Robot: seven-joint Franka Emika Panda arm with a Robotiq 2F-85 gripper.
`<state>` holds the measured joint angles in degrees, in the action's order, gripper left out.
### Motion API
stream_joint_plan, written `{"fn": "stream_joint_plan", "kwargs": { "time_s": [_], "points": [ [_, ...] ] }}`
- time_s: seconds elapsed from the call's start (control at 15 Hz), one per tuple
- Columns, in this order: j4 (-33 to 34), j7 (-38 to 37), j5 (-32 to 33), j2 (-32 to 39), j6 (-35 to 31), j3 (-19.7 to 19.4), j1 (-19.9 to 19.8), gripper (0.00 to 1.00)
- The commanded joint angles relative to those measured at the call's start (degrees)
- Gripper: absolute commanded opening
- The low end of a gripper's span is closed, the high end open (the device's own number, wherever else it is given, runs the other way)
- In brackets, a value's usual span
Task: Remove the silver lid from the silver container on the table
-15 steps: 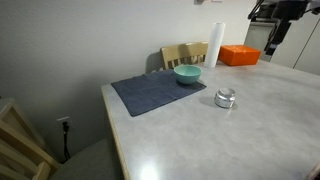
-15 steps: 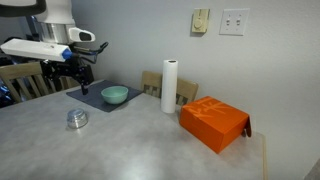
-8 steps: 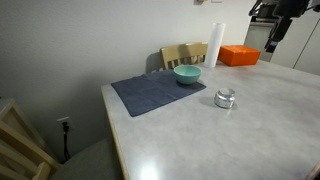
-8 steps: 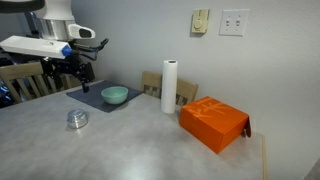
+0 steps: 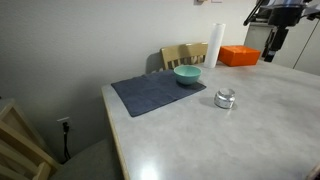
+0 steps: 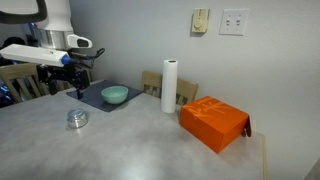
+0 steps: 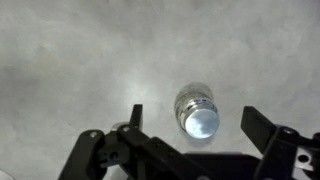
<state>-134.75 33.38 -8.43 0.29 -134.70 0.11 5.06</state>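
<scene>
The tool [image 7: 170, 130] hung empty, jaws wide apart, above the tabletop [image 7: 60, 50]. The silver lid [image 7: 201, 121] sat closed on the silver container [image 7: 192, 97], which looked like light, stiff, slick metal, likely best pinched at its rim. The wrist view placed the pot nearly beneath the tool. In an exterior view, the tool [image 6: 72, 80] was well above it.

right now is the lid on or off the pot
On. The lid caps the pot on the table; the open gripper is apart.
</scene>
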Motion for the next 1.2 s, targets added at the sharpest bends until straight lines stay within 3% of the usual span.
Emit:
{"fn": "stream_joint_plan", "kwargs": {
  "time_s": [0.0, 0.67, 1.13],
  "points": [
    [3.06, 0.72, -0.28, 4.64, 2.52, 1.98, -0.45, 1.00],
    [12.47, -0.24, 2.74, 22.28, -0.53, 8.16, -0.57, 1.00],
    [17.50, -5.42, 12.12, 28.35, -2.31, 8.98, 1.83, 1.00]
  ]
}}
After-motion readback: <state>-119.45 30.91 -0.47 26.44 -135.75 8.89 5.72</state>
